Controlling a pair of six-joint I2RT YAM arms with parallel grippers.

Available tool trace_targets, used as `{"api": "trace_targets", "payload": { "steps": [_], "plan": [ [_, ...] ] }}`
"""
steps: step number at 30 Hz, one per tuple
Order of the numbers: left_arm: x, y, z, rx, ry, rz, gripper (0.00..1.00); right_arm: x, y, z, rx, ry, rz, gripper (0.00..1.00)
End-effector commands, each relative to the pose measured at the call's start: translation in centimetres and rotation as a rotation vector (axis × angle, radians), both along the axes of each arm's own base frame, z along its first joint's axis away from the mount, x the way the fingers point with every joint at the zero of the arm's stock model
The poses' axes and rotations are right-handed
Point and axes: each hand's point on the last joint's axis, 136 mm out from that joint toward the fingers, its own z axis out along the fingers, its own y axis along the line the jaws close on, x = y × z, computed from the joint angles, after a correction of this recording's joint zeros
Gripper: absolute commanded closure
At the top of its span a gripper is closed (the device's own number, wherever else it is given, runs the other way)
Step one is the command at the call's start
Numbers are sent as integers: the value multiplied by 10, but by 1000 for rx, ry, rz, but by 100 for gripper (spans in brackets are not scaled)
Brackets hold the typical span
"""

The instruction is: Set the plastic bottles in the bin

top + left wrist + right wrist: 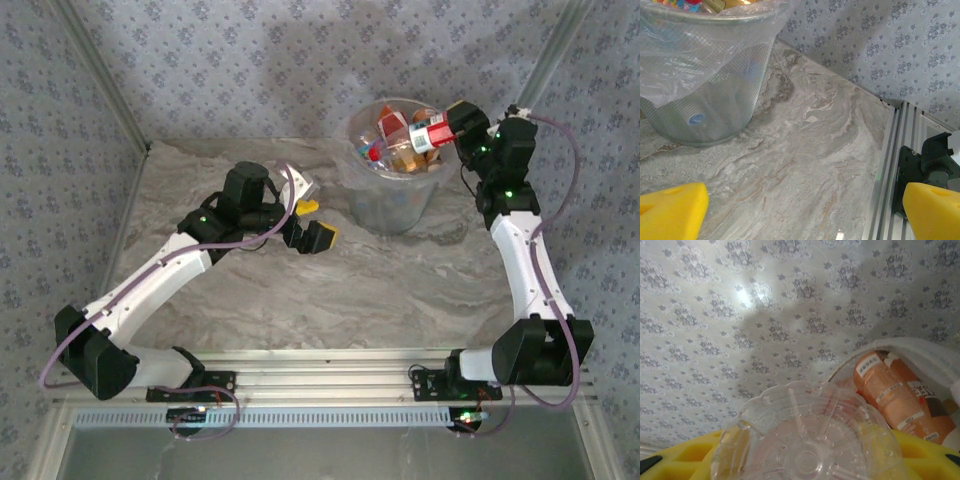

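Bin (392,205) stands on the marbled table (400,290). It is lined with a clear bag and holds a heap of plastic bottles (392,140) reaching close to its rim. Right gripper (447,131) is positioned over the bin's right rim, jaws closed on a red-labelled bottle (428,138). That bottle lies roughly level, its far end reaching in over the bin's contents. Right wrist view confirms the grip: the bottle's clear ribbed base sits between the yellow pads (682,455). An orange-filled bottle (890,395) lies inside the bin just beyond that base. Left gripper (313,222) hovers high to the left of the bin, near it but not touching, jaws wide apart and holding nothing. Left wrist view shows both yellow fingertips (670,212) spread to the lower corners with bare table between them. Ahead of them rises the bin's mesh-textured wall with the bag draped over it.
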Motion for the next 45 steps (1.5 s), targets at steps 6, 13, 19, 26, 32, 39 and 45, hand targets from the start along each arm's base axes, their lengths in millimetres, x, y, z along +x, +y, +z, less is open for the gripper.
{"api": "trace_targets", "payload": {
  "steps": [6,13,19,26,32,39,45],
  "plan": [
    [-5,1,9,2,-31,-17,0,5,15,-31,-7,45,39,45],
    [-5,0,6,7,-26,-19,0,-9,5,-46,-93,108,10,28],
    [-4,-1,4,11,-21,-21,0,-28,-15,-35,-199,135,-27,15],
    [-3,-3,0,15,-7,-24,0,-43,-19,-18,-371,184,10,21],
    [-2,-4,-3,18,-1,-26,0,-63,3,-26,-504,199,97,20],
    [-2,-6,-7,21,12,-30,0,-68,8,-50,-573,267,107,34],
    [-1,-7,-9,27,16,-31,0,-55,13,-56,-609,278,109,35]
  ]
}}
